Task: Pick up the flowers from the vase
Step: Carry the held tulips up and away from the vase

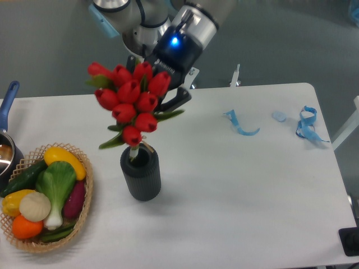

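Observation:
The flowers [130, 100], a bunch of red tulip buds with green leaves, hang in the air over the vase [141, 174]. Only the pale stem end still reaches the vase's round mouth. The vase is a short dark grey ribbed cylinder standing on the white table [235, 196]. My gripper [162, 103] is shut on the flowers from behind, its black fingers [178, 100] mostly hidden by the buds, with a blue light lit on the wrist above.
A wicker basket [45, 202] of vegetables sits at the front left. A pot with a blue handle [7, 120] is at the left edge. Blue ribbon scraps [241, 126] and a blue strap [307, 126] lie at the right back.

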`<state>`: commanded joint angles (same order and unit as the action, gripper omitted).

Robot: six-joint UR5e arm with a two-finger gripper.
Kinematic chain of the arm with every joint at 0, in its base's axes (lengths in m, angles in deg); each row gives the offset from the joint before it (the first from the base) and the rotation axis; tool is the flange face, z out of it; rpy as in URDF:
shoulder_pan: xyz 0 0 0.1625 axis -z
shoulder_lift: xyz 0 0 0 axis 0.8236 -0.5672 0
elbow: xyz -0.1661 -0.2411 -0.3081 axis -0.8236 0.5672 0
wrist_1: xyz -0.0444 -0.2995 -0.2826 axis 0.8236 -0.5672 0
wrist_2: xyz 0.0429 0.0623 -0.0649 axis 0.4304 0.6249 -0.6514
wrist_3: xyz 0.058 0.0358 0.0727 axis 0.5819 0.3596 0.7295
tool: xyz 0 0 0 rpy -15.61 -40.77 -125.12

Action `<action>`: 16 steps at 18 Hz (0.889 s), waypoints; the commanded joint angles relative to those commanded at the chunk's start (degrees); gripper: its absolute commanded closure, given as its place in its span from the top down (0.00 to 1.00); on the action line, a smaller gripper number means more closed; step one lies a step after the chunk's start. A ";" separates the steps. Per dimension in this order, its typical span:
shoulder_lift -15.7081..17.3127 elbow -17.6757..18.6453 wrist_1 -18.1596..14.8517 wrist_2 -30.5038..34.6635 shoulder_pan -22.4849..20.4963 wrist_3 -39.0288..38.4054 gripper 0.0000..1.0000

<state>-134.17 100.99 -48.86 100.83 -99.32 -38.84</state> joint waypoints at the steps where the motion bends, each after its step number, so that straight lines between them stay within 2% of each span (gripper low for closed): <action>1: 0.00 -0.17 0.00 0.00 -0.88 0.09 0.42; 5: -0.70 -0.35 0.09 0.00 -5.89 3.32 0.42; 10: -5.61 -0.26 0.09 0.18 -9.49 13.16 0.42; 16: -7.99 0.17 0.09 0.35 -13.02 18.71 0.42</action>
<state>-142.17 101.16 -48.77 101.18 -112.34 -20.13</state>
